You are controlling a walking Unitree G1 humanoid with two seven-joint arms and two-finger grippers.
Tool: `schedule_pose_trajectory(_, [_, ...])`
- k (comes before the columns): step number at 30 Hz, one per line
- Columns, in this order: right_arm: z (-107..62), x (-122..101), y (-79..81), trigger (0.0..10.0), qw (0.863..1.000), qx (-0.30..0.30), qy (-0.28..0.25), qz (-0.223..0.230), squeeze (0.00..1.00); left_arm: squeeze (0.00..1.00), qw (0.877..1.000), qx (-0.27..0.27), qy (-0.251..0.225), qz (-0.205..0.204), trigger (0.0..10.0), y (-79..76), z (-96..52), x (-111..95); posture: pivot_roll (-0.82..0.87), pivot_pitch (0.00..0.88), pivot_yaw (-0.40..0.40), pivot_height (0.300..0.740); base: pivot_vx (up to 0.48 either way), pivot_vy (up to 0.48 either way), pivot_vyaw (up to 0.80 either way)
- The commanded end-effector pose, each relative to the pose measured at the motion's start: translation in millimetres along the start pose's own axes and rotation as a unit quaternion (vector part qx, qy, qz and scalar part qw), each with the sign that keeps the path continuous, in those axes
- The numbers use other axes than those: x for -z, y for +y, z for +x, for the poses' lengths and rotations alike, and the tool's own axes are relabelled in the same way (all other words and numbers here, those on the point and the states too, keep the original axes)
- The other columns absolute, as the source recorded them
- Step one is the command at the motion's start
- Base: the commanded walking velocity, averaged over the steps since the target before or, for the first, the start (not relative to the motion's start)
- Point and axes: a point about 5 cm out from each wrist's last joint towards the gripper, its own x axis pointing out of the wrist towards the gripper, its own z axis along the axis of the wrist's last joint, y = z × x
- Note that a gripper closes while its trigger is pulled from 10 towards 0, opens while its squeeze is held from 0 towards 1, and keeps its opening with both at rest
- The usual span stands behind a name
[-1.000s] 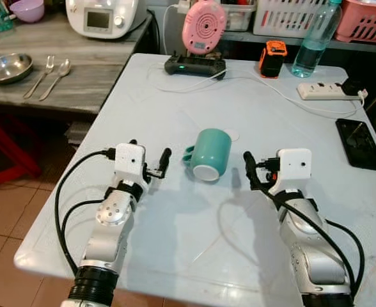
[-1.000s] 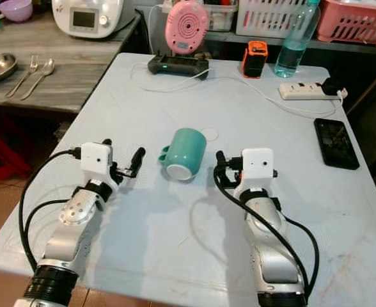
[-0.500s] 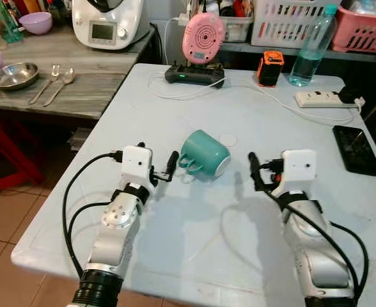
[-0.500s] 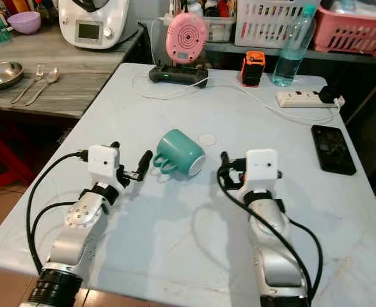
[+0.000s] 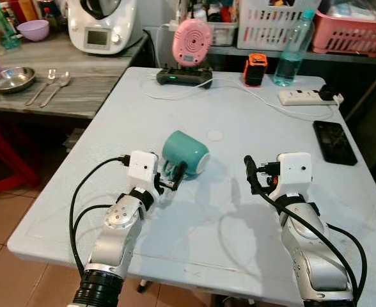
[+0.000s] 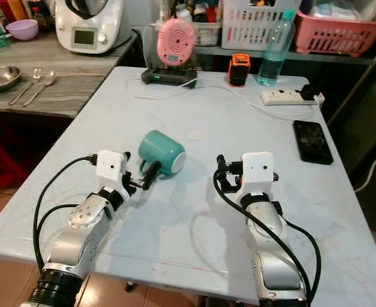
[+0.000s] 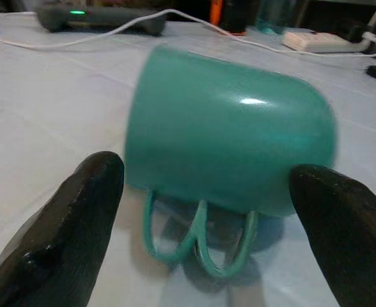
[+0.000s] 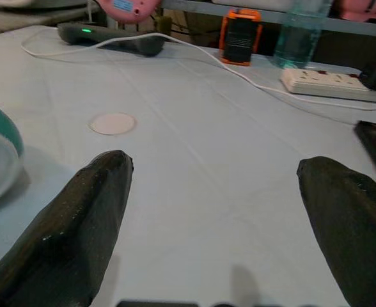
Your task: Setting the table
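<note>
Left eye: we see the teal mug [image 5: 184, 152] on its side mid-counter [image 5: 239, 115]; bowl [image 5: 11, 62] & cutlery sit on the side counter, so setting's barely begun. L wrist: left gripper [image 7: 207, 224] jaws released, flanking the mug. R wrist: right gripper [image 8: 213, 224] jaws released, grasping nothing.

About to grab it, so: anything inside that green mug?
The mug lies on its side, its white base turned toward the right claw. None of the inside shows, so whether it's empty can't be told. Left claw is at its handle.

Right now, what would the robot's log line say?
mug: on its side, on table | left gripper: open, at mug handle | right gripper: open, beside mug, apart
</note>
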Motion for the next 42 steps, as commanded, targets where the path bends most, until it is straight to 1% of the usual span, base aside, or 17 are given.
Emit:
schedule_pose_trajectory(1, [0.2,-2,-0.9,10.0,1.0,0.004,-0.001,0.003,0.0,0.0,1.0,0.004,-0.007,0.007,10.0,0.8,0.6,-8,-0.08,0.109,0.024,0.74,0.0,0.0,0.0])
schedule_pose_trajectory(3, [1.3,-3,0.7,10.0,1.0,-0.001,-0.001,0.006,0.0,0.0,1.0,0.005,-0.001,0.008,10.0,1.4,-0.1,-6,-0.08,0.109,0.024,0.74,0.0,0.0,0.0])
schedule_pose_trajectory(5, [2.4,-3,3.5,10.0,1.0,-0.011,-0.001,0.004,0.0,0.0,1.0,0.008,0.019,0.001,10.0,1.7,-1.5,-2,-0.07,0.107,0.024,0.74,0.0,0.0,0.0])
schedule_pose_trajectory(6, [2.4,-3,3.5,10.0,1.0,-0.011,-0.001,0.004,0.0,0.0,1.0,0.008,0.019,0.001,10.0,1.7,-1.5,-2,-0.07,0.107,0.024,0.74,0.0,0.0,0.0])
schedule_pose_trajectory(7, [2.8,-2,5.4,10.0,1.0,-0.016,0.002,0.004,0.0,0.0,0.999,0.014,0.033,-0.014,10.0,0.2,-2.0,1,-0.07,0.104,0.025,0.74,0.0,0.0,0.0])
schedule_pose_trajectory(10, [2.9,0,7.3,10.0,1.0,-0.022,0.006,0.004,0.0,0.0,0.998,0.018,0.05,-0.03,10.0,-0.6,-2.1,4,-0.07,0.103,0.026,0.74,0.0,0.0,0.0])
schedule_pose_trajectory(16, [1.1,2,12.3,10.0,0.999,-0.031,0.009,0.004,0.0,0.0,0.993,-0.009,0.07,-0.091,10.0,4.6,-1.3,5,-0.07,0.103,0.028,0.74,0.0,0.0,0.0])
schedule_pose_trajectory(18, [0.9,2,13.2,10.0,0.999,-0.032,0.01,0.003,0.0,0.0,0.994,-0.003,0.066,-0.09,10.0,5.0,-0.7,3,-0.07,0.105,0.031,0.74,0.0,0.0,0.0])
schedule_pose_trajectory(19, [0.9,2,13.5,10.0,0.999,-0.033,0.01,0.003,0.0,0.0,0.995,0.002,0.059,-0.079,10.0,5.3,-0.3,1,-0.07,0.105,0.031,0.74,0.0,0.0,0.0])
schedule_pose_trajectory(22, [1.2,2,13.2,10.0,0.999,-0.032,0.009,0.002,0.0,0.0,0.997,0.018,0.041,-0.069,10.0,3.5,0.3,-6,-0.07,0.105,0.031,0.74,0.0,0.0,0.0])
schedule_pose_trajectory(23, [1.5,2,12.8,10.0,0.999,-0.032,0.009,0.002,0.0,0.0,0.997,0.021,0.042,-0.067,10.0,2.9,0.6,-7,-0.07,0.108,0.029,0.74,0.0,0.0,0.0])
schedule_pose_trajectory(26, [2.0,2,12.5,10.0,0.999,-0.033,0.009,0.002,0.0,0.0,0.995,0.031,0.055,-0.078,10.0,0.1,1.0,-7,-0.07,0.108,0.029,0.74,0.0,0.0,0.0])
schedule_pose_trajectory(29, [2.2,2,12.7,10.0,0.999,-0.034,0.009,0.001,0.0,0.0,0.992,0.048,0.068,-0.1,10.0,-5.7,0.6,-4,-0.07,0.108,0.029,0.74,0.0,0.0,0.0])
schedule_pose_trajectory(32, [2.7,2,12.1,10.0,0.999,-0.036,0.01,0.0,0.0,0.0,0.991,0.058,0.051,-0.107,10.0,-9.6,0.8,-8,-0.07,0.107,0.025,0.74,0.0,0.0,0.0])
schedule_pose_trajectory(35, [4.0,2,10.6,10.0,0.999,-0.036,0.01,-0.002,0.0,0.0,0.992,0.05,0.037,-0.107,10.0,-9.4,2.4,-14,-0.07,0.103,0.021,0.74,0.0,0.0,0.0])
schedule_pose_trajectory(39, [5.5,0,10.6,10.0,0.999,-0.037,0.008,-0.003,0.0,0.0,0.994,0.035,0.036,-0.101,10.0,-4.5,2.0,-15,-0.07,0.103,0.021,0.74,0.0,0.0,0.0])
schedule_pose_trajectory(42, [6.4,0,10.6,10.0,0.999,-0.037,0.008,-0.002,0.0,0.0,0.994,0.035,0.04,-0.1,10.0,-2.7,1.0,-14,-0.07,0.1,0.021,0.74,0.0,0.0,0.0])
